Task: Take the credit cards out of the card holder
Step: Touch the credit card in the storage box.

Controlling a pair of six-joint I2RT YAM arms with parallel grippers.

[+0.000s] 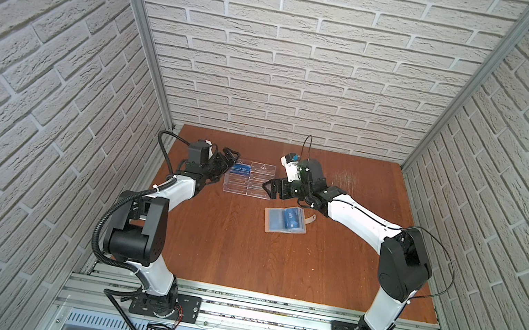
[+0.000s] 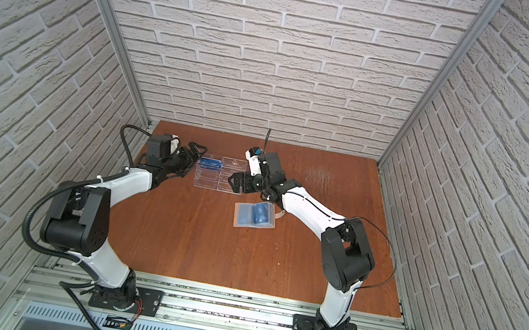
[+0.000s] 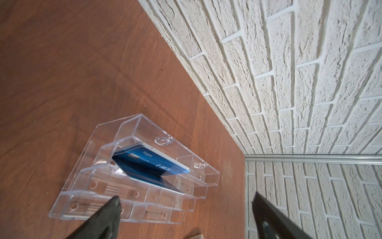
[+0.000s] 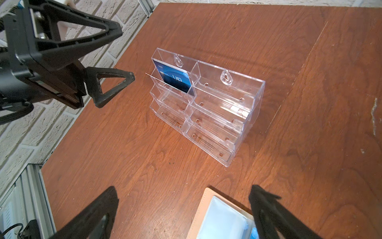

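Right fingers point(image 1: 270, 187) are hovering spread, empty, near holder point(image 1: 273, 222), left fingers point(image 1: 225, 159) likewise at its left end; tugging the sleeved card point(image 1: 290, 220) is risking dragging the unpinned holder.

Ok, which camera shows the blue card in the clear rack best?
The right wrist view: the credit card faces it in the clear rack, top tier, lettering visible. The left wrist view shows it close but slanted; both top views show only a small blue strip.
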